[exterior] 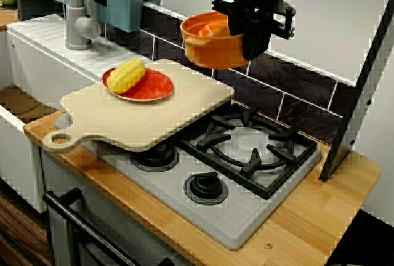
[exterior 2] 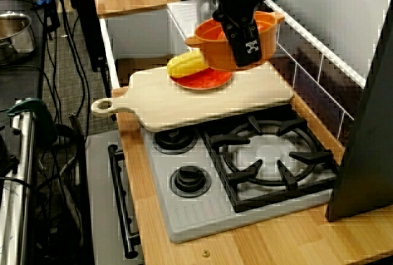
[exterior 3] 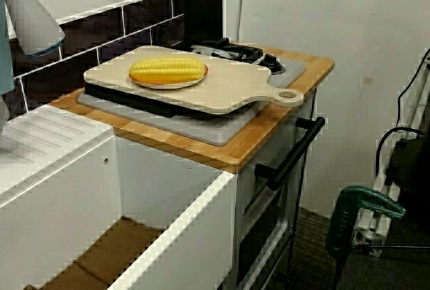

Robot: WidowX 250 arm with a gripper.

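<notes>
Nearest the lens, the wooden bench carries a grey stove. A cutting board lies across its left burners, bearing a red plate with a corn cob. The gripper holds the orange pot in the air above the stove's rear, near the tiled wall, clear of board and plate. Its fingers are clenched on the pot's wall. Recommended handling: carry the pot level, with its underside above the corn cob, since a one-sided grip probably lets it tilt.
</notes>
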